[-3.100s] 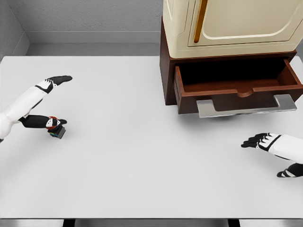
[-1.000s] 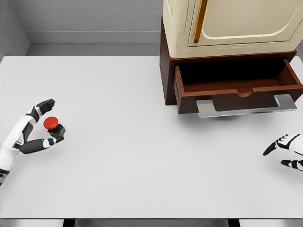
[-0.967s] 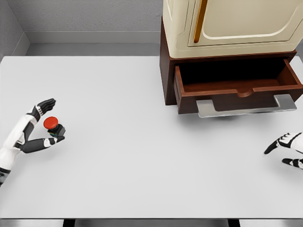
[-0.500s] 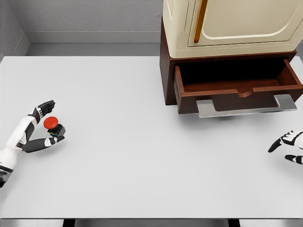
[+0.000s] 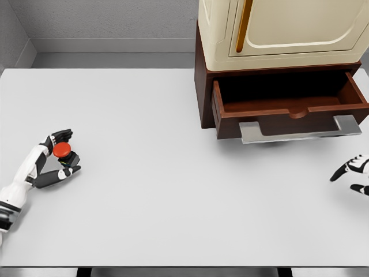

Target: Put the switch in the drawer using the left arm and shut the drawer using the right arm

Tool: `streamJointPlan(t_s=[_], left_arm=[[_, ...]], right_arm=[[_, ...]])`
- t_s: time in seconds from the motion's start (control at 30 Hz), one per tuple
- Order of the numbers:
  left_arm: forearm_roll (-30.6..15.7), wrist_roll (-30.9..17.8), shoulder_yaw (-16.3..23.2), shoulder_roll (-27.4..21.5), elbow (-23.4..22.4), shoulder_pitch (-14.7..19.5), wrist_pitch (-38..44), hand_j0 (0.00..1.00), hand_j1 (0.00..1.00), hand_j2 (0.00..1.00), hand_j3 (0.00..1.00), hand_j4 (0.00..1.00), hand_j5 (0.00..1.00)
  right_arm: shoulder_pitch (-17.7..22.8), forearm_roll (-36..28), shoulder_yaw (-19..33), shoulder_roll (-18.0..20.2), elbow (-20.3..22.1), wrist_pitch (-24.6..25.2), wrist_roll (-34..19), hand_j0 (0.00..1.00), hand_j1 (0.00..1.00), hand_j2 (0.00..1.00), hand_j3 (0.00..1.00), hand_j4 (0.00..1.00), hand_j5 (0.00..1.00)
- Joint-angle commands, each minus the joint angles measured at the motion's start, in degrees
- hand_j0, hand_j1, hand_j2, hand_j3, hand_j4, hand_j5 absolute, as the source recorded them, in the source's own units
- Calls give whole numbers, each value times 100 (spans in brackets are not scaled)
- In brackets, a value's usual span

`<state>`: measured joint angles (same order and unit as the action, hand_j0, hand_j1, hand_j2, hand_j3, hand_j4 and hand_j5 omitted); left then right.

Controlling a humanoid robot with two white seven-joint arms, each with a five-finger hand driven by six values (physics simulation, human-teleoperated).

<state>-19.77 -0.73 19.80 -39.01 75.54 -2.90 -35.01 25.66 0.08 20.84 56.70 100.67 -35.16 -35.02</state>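
The switch (image 5: 63, 152), a small dark box with a red round button on top, sits on the white table (image 5: 173, 190) at the far left. My left hand (image 5: 56, 156) wraps it: the fingers (image 5: 59, 137) curl against the red cap from behind and the thumb (image 5: 62, 173) presses the base from the front. The brown drawer (image 5: 288, 109) stands pulled out under the cream cabinet (image 5: 277, 29), its inside dark and bare, with a grey handle (image 5: 297, 131) in front. My right hand (image 5: 353, 173) hovers at the right edge, fingers spread, below and right of the drawer.
The cabinet's brown base (image 5: 202, 86) stands on the table's back right. A grey wall (image 5: 104, 23) runs behind the table. A wide stretch of white tabletop lies between the switch and the drawer.
My left hand's fingers have drawn in onto the switch's red cap. The right hand has slid further toward the right edge. The switch stays in place.
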Motion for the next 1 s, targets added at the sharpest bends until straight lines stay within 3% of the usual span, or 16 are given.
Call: streamJointPlan(t_s=[0.0,0.13,0.53,0.73,0.83,0.97], left_arm=[[-18,2,-3,-19,-4,0,1,79,79,79,79,79,79],[-27,2,-11,-37,-4,-17,1,74,74,74,74,74,74],[-18,2,-3,-10,-92,-62,1,73,73,73,73,73,73],[-9,2,41,-2,-92,-70,1,66,66,66,66,66,66],[-9,2,41,7,-92,-62,1,55,55,55,55,55,55],[-9,-6,41,7,-57,-53,1,51,51,51,51,51,51]], right_arm=[[0,-96,69,7,5,16,2,59,59,59,59,59,59],[-17,-96,175,7,5,16,2,60,60,60,60,60,60],[-26,-122,166,25,5,16,2,61,61,61,61,61,61],[-18,-122,157,34,5,16,2,61,61,61,61,61,61],[0,-113,148,16,5,16,2,62,62,62,62,62,62],[-9,-122,140,34,5,16,2,62,62,62,62,62,62]])
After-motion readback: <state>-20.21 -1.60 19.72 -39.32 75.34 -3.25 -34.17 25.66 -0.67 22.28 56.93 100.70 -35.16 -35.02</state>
